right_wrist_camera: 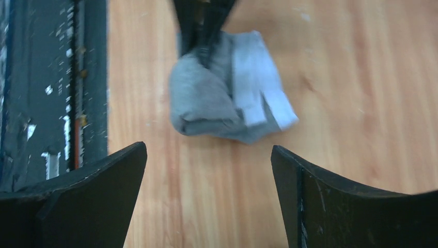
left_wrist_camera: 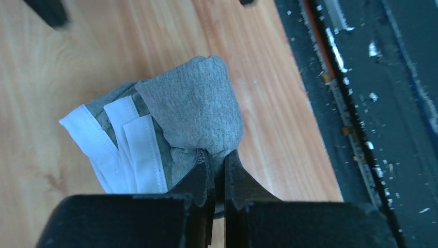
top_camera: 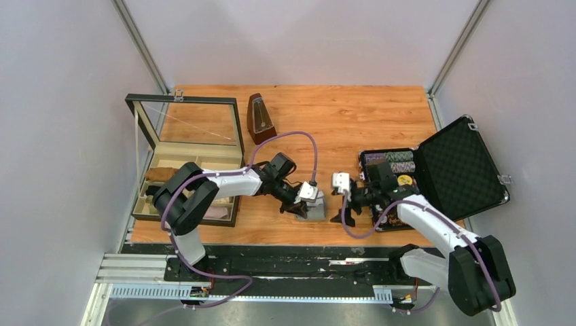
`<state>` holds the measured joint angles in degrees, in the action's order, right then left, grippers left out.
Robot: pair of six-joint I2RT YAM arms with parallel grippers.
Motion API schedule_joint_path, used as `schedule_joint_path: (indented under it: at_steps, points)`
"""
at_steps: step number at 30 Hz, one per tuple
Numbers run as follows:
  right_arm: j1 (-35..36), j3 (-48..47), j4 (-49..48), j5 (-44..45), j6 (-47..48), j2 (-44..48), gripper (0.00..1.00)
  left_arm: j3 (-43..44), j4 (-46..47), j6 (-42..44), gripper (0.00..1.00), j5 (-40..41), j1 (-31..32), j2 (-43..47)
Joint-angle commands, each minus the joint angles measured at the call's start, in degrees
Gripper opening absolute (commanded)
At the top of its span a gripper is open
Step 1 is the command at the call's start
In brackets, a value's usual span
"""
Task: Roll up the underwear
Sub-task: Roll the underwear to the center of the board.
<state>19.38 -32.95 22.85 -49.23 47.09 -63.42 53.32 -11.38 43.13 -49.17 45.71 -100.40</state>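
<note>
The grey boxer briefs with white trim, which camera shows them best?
The left wrist view: the grey boxer briefs fill it sharply, bundled, white trim showing, pinched by the left gripper. The right wrist view shows them blurrier, beyond the open right gripper. The top view shows only a small grey patch.

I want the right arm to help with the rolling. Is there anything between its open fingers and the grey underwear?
Nothing visible does. Only bare table lies between the right gripper and the underwear. The left gripper is shut on the cloth's far side, not in the path.
</note>
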Motion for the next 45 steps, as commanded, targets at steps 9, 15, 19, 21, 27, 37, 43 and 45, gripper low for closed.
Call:
schedule_joint_path:
  at_steps: [9, 15, 19, 21, 27, 37, 43, 45]
  points:
    - [16.98, 1.66, -11.37, 1.33, 10.42, -5.58, 0.72, 5.14, -11.01, -5.48, 0.0, -11.51, -1.87, -8.55]
    - [18.65, -1.09, -12.14, 5.46, 5.06, -11.35, 0.59, 9.06, -14.62, -7.12, 0.0, -12.21, -2.54, -10.98]
    - [18.77, -2.37, -11.94, 9.88, 1.83, -13.57, 0.39, 11.09, -17.9, -6.43, 0.01, -11.67, -2.91, -11.37]
    - [18.76, -2.07, -10.59, 10.31, 2.32, -13.59, 0.23, 12.95, -20.54, -6.16, 0.02, -11.81, -3.52, -12.34]
    - [17.22, -6.13, -2.56, 11.89, -2.34, -17.61, 0.0, 16.03, -21.5, -11.48, 0.16, -11.46, -7.85, -11.25]
    - [7.09, -24.79, 18.16, -3.97, -10.86, -39.45, 0.0, 7.36, 3.59, -27.64, 0.51, 2.6, -14.23, 6.47]
    - [3.96, -34.07, 25.84, -8.49, -13.24, -52.1, 0.0, -0.87, 4.48, -12.38, 0.51, 13.0, -10.2, 15.83]
    - [2.66, -34.77, 25.92, -8.79, -15.43, -54.08, 0.0, -5.15, 5.91, -4.16, 0.51, 15.28, -7.44, 19.61]
